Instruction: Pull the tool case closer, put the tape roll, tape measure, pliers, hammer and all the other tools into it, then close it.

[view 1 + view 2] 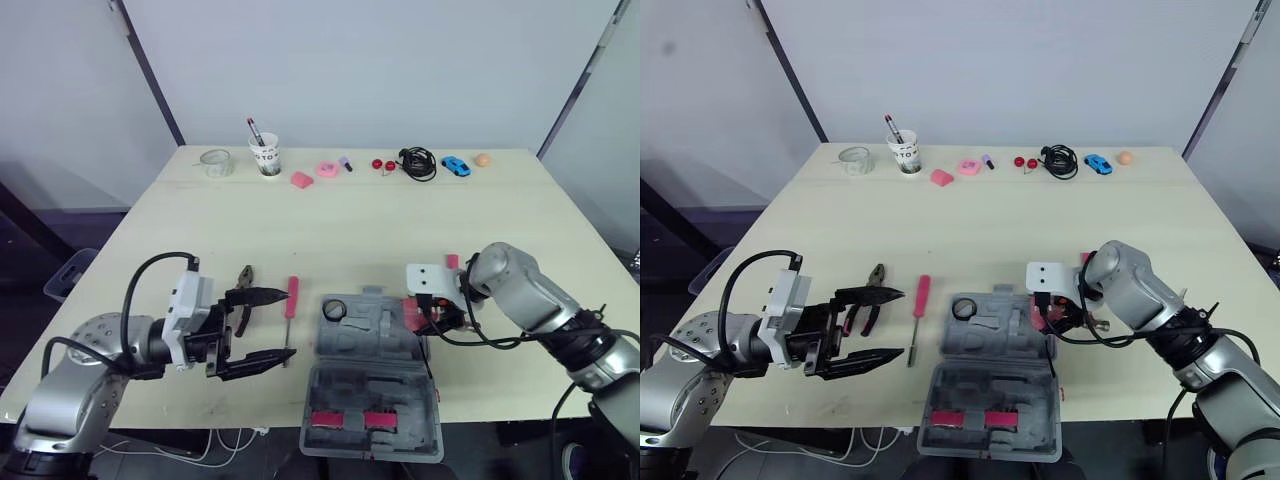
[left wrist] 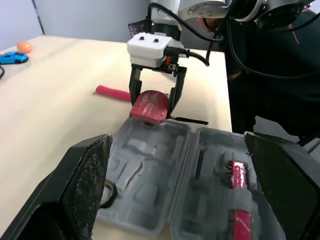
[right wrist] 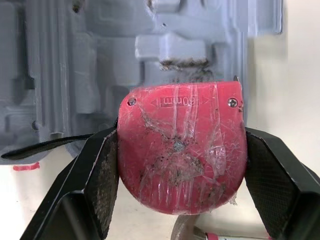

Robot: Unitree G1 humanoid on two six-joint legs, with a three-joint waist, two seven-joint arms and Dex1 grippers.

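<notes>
At centre right, the tape measure (image 3: 182, 155) was clamped by the right tool (image 2: 154, 103) beside the tool case (image 1: 362, 345), apparently for insertion; the left tool (image 1: 287, 324) was open.

Soft, even light from overhead washes the pale table (image 1: 340, 230) from its far edge to its near edge. It leaves only faint, diffuse shadows beneath the left gripper (image 1: 287, 324) and along the near side of the open tool case (image 1: 372, 412). The wall (image 1: 400, 70) behind is flatly lit with no hot spots, and the floor beyond the table's left edge falls into gloom. From the right wrist, the clear wrap on the red tape measure (image 3: 182, 155) catches a mild, streaky sheen that stops short of glare.
</notes>
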